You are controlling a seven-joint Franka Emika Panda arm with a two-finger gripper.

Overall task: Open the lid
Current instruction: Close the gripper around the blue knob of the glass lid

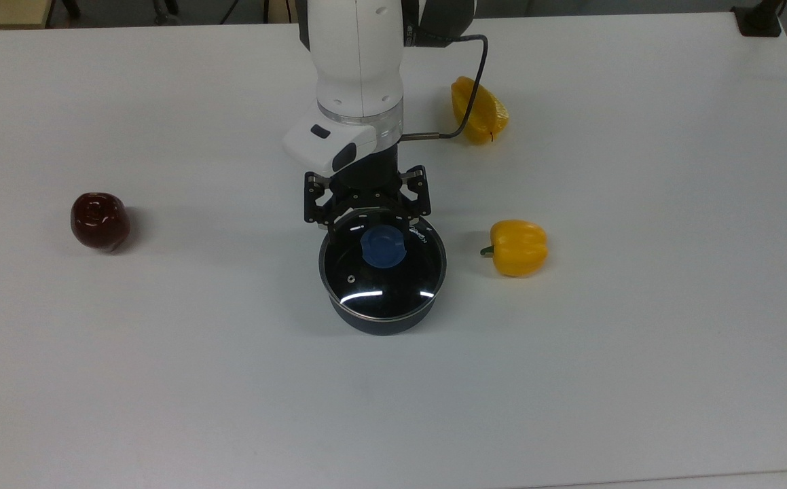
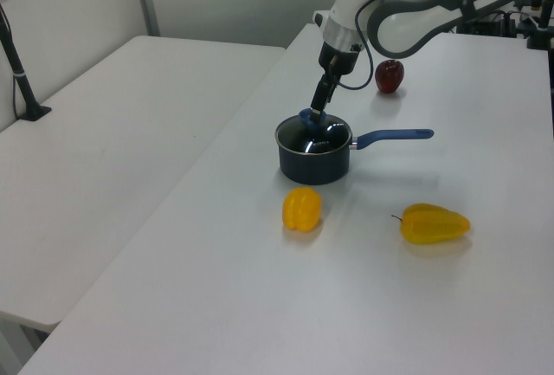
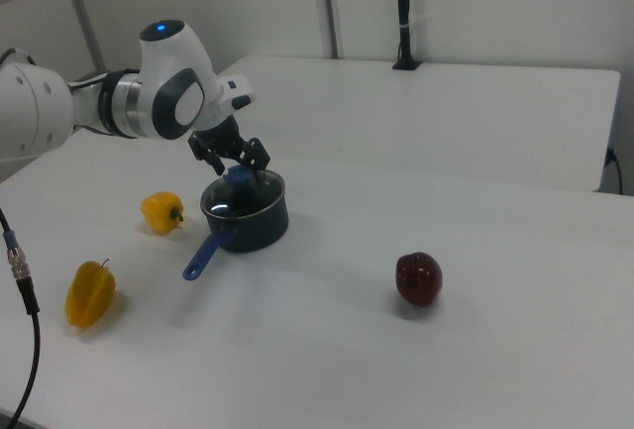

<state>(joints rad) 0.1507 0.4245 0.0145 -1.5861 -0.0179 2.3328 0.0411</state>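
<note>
The glass lid with its blue knob sits on the dark saucepan. My gripper is open and hangs over the lid's far edge, just behind the knob in the top view. In the right view the gripper is spread a little above the knob, touching nothing. In the left view the gripper is close beside the knob. The arm hides the pan's blue handle in the top view; the handle is seen in the left view.
A dark red apple lies at the top view's left. One yellow pepper lies right of the pan, another further back beside the arm's cable. The white table has free room in front of the pan.
</note>
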